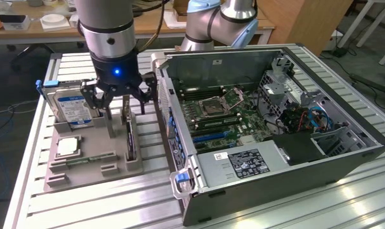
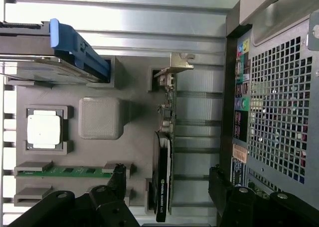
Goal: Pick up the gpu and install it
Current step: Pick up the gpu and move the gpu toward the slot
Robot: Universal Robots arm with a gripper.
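One arm [image 1: 106,28] points straight down, claw [image 1: 119,109] spread above the upright gpu [image 1: 130,140]

Black gpu [image 2: 163,179], grey tray [image 1: 98,145], green motherboard [image 1: 219,117], blue-labelled drive [image 1: 74,107]

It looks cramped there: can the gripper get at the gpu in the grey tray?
Probably yes. The gripper hangs open right above the gpu, its fingers spread to either side of the upright card, and nothing covers its top edge. The computer case stands close.
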